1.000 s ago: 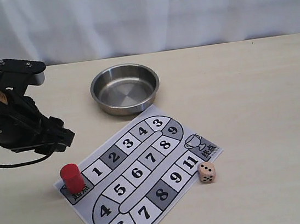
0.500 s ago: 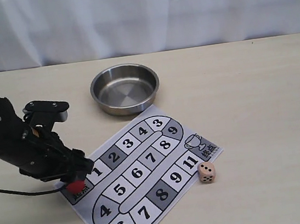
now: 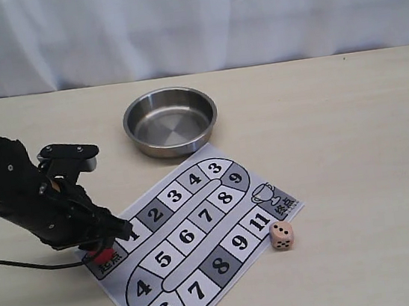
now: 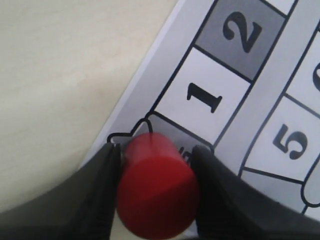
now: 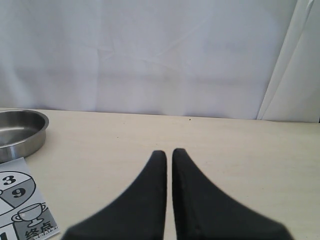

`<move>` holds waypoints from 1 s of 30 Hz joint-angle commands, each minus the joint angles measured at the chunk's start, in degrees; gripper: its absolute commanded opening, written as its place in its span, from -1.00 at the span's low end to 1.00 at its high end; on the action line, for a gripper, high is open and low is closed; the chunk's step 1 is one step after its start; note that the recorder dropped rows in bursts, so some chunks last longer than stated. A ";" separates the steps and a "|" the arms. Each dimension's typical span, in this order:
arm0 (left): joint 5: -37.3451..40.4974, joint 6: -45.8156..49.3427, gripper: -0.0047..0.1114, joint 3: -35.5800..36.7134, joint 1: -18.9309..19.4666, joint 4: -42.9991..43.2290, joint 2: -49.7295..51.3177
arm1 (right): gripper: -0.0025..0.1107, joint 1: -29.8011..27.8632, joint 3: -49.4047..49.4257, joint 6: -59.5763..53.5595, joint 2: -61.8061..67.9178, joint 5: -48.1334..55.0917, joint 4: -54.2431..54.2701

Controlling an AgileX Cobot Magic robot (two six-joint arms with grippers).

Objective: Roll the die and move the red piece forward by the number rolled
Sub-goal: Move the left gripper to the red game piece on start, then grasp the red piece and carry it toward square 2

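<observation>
The red piece [image 3: 103, 254] stands on the start square at the left end of the numbered game board [image 3: 187, 236]; my left gripper [image 3: 105, 244] covers most of it. In the left wrist view both black fingers [image 4: 100, 185] press the sides of the red piece [image 4: 157, 187], next to square 1 of the board [image 4: 215, 95], so my left gripper [image 4: 156, 151] is shut on it. The beige die [image 3: 281, 235] lies on the table just off the board's right edge, near square 11. My right gripper [image 5: 169, 152] is shut and empty, above bare table; the exterior view does not show it.
A steel bowl [image 3: 130, 125] sits behind the board, empty; its rim [image 5: 22, 132] also shows in the right wrist view, as does a corner of the board [image 5: 20, 200]. A white curtain [image 3: 187, 19] closes off the back. A black cable [image 3: 24, 269] trails left of my left arm.
My left arm came down from above and left of the red piece onto it, and its fingers closed on the piece's sides. The die and bowl have not moved.
</observation>
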 commanded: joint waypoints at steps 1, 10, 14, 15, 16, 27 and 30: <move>-0.70 -0.03 -0.55 0.03 0.07 -0.49 -0.13 | -0.89 -0.12 0.06 0.03 -0.22 -0.33 -0.14; 3.43 -0.14 -0.92 -4.41 0.07 -2.18 -3.14 | -0.89 -0.12 0.06 0.03 -0.22 -0.33 -0.14; 3.43 1.06 -0.92 -5.23 -0.33 -2.21 -3.14 | -0.89 -0.12 0.06 0.03 -0.22 -0.33 -0.14; 3.26 1.82 -0.92 -5.23 -0.63 -2.21 -3.14 | -0.89 -0.12 0.06 0.03 -0.22 -0.33 -0.14; 3.00 2.56 -0.92 -5.23 -0.90 -2.21 -3.14 | -0.89 -0.12 0.06 0.03 -0.22 -0.33 -0.14; -2.99 3.35 -0.92 -5.23 -4.45 -1.18 -1.46 | -0.89 -0.12 0.06 0.03 -0.22 -0.33 -0.14; -4.22 3.35 -0.92 -5.23 -4.45 -0.38 1.99 | -0.89 -0.12 0.06 0.03 -0.22 -0.33 -0.14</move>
